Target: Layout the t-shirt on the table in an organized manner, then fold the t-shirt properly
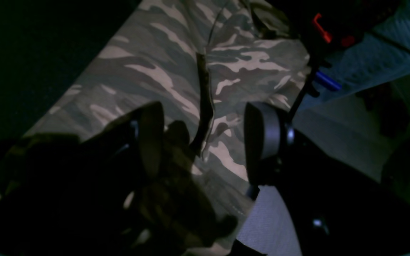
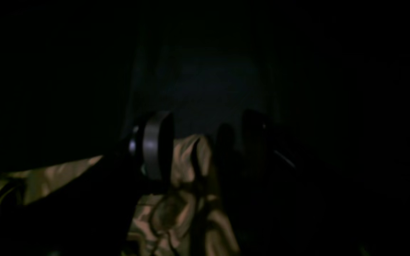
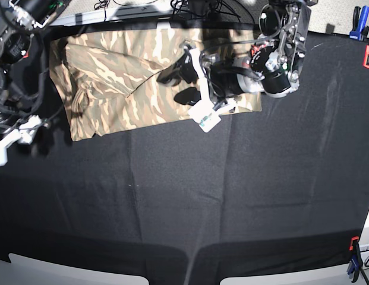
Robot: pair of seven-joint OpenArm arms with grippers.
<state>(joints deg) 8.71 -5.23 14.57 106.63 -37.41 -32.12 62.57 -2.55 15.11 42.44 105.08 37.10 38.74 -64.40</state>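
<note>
Your camouflage t-shirt (image 3: 122, 80) lies spread along the far edge of the table (image 3: 184, 202), a folded rectangle with a seam running diagonally across it, well clear of the near half of the black cloth.

Your left gripper (image 3: 183, 83) hangs over the shirt's right-hand portion in the base view. Its wrist camera shows the two fingers standing wide apart, a dark pad (image 1: 262, 135) on one side and its shadowed partner on the other, with patterned fabric and a dark fold line (image 1: 204, 103) lying flat in the gap between them. Nothing is pinched; the cloth is under the jaws, not in them. Red and blue clamps (image 1: 324, 32) sit at the table edge just beyond.

Your right gripper (image 2: 208, 149) is at the shirt's other end, largely cut off at the left border in the base view. Its wrist view is very dark: one pale pad (image 2: 153, 147) shows, the opposite finger is a faint shape set apart from it, and bunched fabric rises between them. Whether that fabric is gripped you cannot tell.
</note>
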